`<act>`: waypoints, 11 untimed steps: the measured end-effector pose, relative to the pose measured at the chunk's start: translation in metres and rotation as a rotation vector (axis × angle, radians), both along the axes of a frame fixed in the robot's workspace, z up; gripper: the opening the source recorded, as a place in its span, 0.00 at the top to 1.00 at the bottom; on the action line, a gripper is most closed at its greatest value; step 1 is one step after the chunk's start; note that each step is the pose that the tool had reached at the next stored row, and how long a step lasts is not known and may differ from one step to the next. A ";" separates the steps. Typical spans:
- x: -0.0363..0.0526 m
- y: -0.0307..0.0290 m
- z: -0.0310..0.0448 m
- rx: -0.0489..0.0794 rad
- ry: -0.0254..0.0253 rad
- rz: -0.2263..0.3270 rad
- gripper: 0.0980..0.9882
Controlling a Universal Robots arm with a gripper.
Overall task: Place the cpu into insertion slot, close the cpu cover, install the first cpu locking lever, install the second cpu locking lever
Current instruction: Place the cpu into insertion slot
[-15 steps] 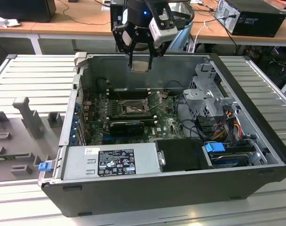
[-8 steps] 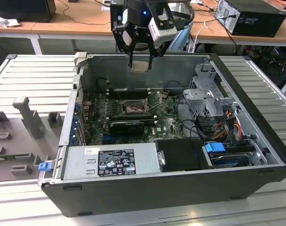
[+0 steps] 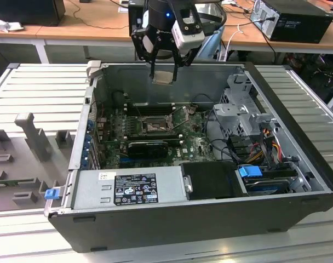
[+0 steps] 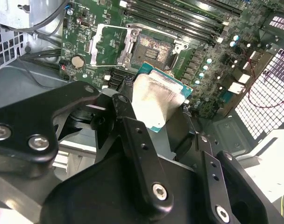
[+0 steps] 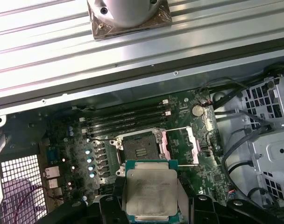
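Gripper: we're seeing the gripper (image 3: 164,75) hanging over the open computer case (image 3: 210,224). Its jaws are drawn in to chip width and are pinching the chip by two opposite edges.
Chip: the chip (image 5: 150,191) is riding flat between the fingers, w/ its metal face turned toward the wrist cams. It's hanging in the air, well above the board (image 3: 194,145), and touching nothing but the fingers.
Socket: the socket (image 5: 139,148) is sitting empty on the board, just beside the long memory slots (image 5: 128,119).
Cover: the cover (image 5: 179,145) is lying flipped open next to the socket, leaving the opening bare.
Progress: we're judging step 1 as underway. The chip isn't seated, and the cover and both levers aren't done yet.
Handling: we're reckoning it's light, thin and stiff, but fragile. The underside contacts and socket pins are prob. easy to damage, and the smooth edges could be slipping under a weak pinch.
Where to hold: we're favouring the side edges, as the gripper is doing now, keeping the fingers off the face and underside and the chip level.
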State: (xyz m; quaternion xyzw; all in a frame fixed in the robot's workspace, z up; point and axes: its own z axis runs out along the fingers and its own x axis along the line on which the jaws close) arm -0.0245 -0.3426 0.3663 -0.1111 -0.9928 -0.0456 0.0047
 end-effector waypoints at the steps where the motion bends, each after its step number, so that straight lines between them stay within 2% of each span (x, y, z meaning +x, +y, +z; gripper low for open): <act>1: 0.0000 0.0000 0.0000 0.000 0.0000 -0.003 0.52; 8: 0.0000 0.0000 0.0000 0.000 0.0000 -0.031 0.52; 11: 0.0000 0.0000 -0.0001 0.000 0.0000 -0.061 0.52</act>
